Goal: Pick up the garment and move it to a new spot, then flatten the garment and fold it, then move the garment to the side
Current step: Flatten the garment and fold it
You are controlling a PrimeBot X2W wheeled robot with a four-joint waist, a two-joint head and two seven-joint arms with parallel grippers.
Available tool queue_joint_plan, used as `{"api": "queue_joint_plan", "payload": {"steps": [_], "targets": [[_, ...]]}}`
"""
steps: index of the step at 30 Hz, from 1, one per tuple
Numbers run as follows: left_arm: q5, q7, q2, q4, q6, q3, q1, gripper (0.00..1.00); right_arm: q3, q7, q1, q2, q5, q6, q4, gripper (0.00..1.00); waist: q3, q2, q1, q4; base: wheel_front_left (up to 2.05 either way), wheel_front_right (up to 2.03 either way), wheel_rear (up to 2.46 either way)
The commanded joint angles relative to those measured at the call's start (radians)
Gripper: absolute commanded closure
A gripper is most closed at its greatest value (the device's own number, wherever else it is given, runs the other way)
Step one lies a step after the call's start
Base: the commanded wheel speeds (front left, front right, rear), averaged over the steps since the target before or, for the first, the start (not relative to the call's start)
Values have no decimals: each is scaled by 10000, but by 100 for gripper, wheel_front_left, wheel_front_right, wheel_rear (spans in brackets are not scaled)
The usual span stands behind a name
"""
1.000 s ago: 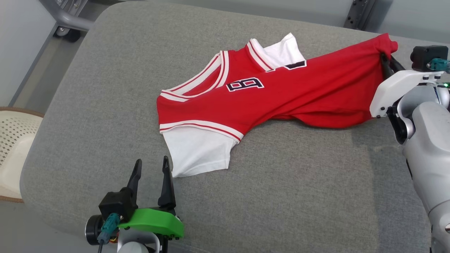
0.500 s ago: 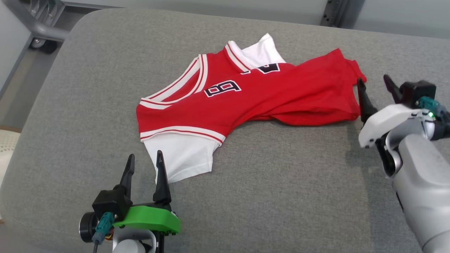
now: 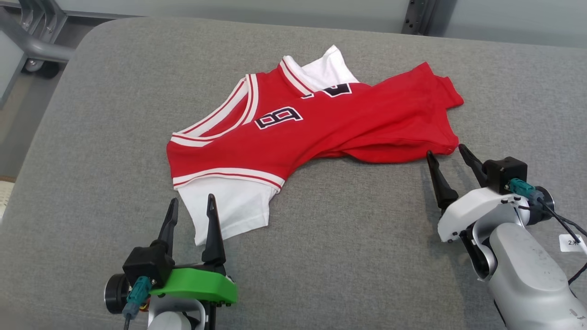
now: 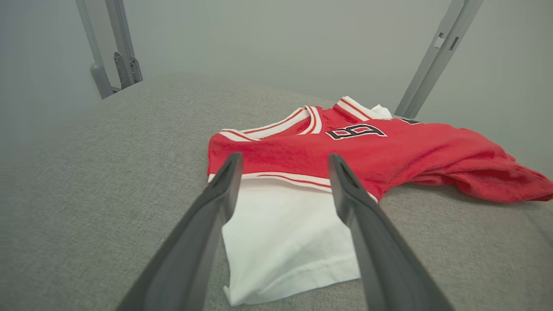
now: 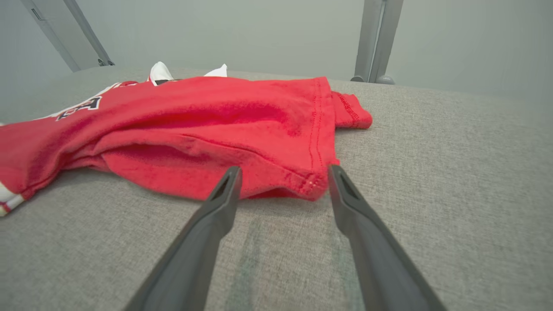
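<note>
- Left gripper (image 3: 192, 199): fingers parted, empty, near the bench's (image 3: 367, 256) front left edge, white sleeve (image 3: 229, 211) just beyond the tips.
- Garment (image 3: 321, 133): sprawled rumpled mid-bench, long axis running left to right.
- Right gripper (image 3: 445, 150): fingers parted, empty, aimed at the red hem corner (image 3: 447, 141) just ahead; probably nearest for the flattening pull.

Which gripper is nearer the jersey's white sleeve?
Left. The left gripper is open at the edge of the white sleeve; the right gripper is open by the far red hem.
</note>
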Motion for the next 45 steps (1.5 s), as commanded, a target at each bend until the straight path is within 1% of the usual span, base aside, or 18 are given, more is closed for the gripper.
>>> {"api": "queue_joint_plan", "payload": {"steps": [1, 5, 9, 10, 11, 13, 14, 15, 18, 23, 28, 32, 36, 39, 45], "targets": [[74, 0, 19, -7, 10, 40, -36, 0, -98, -41, 32, -33, -151, -3, 66, 0, 67, 0, 0, 141, 0, 0, 0], [66, 0, 19, 0, 10, 55, -75, 0, -58, -25, -387, -130, -771, -3, 492, 0, 161, 0, 0, 300, 0, 0, 0], [50, 0, 19, 13, 11, 17, -144, 0, 40, 139, -778, -153, -1120, -3, 1124, 0, 214, 0, 0, 421, 0, 0, 0], [47, 0, 19, 13, 20, 6, -155, 0, 85, 185, -867, -160, -1179, -3, 1267, 6, 222, 0, 0, 440, 0, 0, 0], [44, 0, 19, 16, 29, -6, -163, 0, 124, 194, -974, -180, -1233, -3, 1400, 32, 227, 0, 0, 459, 0, 0, 0], [39, 0, 19, 21, 39, -24, -169, 0, 207, 185, -1158, -231, -1324, -3, 1649, 67, 226, 0, 0, 485, 0, 0, 0], [38, 0, 19, 24, 52, -24, -166, 0, 247, 177, -1224, -219, -1315, -3, 1746, 87, 218, 0, 0, 484, 0, 0, 0], [37, 0, 19, 22, 72, -15, -154, 0, 280, 163, -1275, -223, -1300, -3, 1810, 100, 207, 0, 0, 474, 0, 0, 0], [34, 0, 19, 5, 111, 20, -76, 0, 403, 100, -1350, -296, -1263, -3, 1838, 100, 141, 0, 0, 377, 0, 0, 0], [67, 0, 17, 11, 59, 85, 18, 0, 655, 3, -1231, -528, -1614, -3, 1220, 100, -21, 0, 0, 21, 0, 0, 0], [141, 0, 19, 17, 32, 140, 146, 0, 1026, -23, -624, -997, -2804, -3, -38, 100, -159, 0, 0, -458, 0, 0, 0], [196, 0, 19, 41, 23, 181, 213, 0, 1091, 10, 293, -1253, -3493, -5, -931, 100, -258, 0, 0, -815, 0, 0, 0], [272, 0, 38, 54, 13, 248, 305, 0, 966, 224, 1428, -1184, -3637, -5, -1702, 100, -357, 0, 0, -1185, 0, 0, 0], [285, 0, 88, 58, -26, 290, 347, 0, 785, 345, 2239, -967, -3555, -5, -2167, 100, -414, 0, 0, -1484, 0, 0, 0], [335, 0, 173, 97, -63, 296, 442, 0, 353, 393, 3376, -501, -3587, -6, -2707, 100, -563, 0, 0, -2034, 0, 0, 0]]}}
